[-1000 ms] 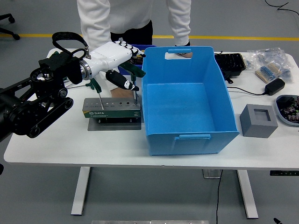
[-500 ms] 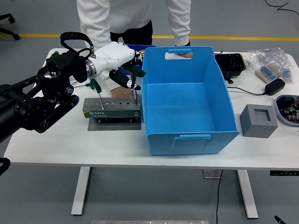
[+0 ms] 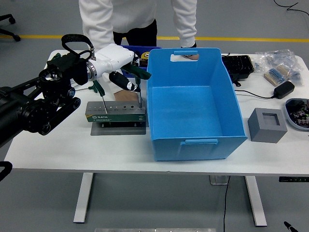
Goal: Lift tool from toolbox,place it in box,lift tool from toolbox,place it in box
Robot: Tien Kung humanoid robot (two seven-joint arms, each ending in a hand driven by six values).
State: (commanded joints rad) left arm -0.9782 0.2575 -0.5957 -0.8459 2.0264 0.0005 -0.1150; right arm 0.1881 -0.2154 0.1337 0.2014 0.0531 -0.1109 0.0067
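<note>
Two green-handled tools [image 3: 140, 84] upright in grey toolbox [image 3: 116, 113], left hand [image 3: 126, 79] fingers curled round one, blue box [image 3: 190, 104] beside

Left robot hand [image 3: 123, 72], fingers curled

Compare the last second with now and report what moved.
The left hand crept slightly down and back over the tool holder, near the green-handled T-wrench standing in it. Both wrenches, the empty blue box and the grey block stayed put.
</note>
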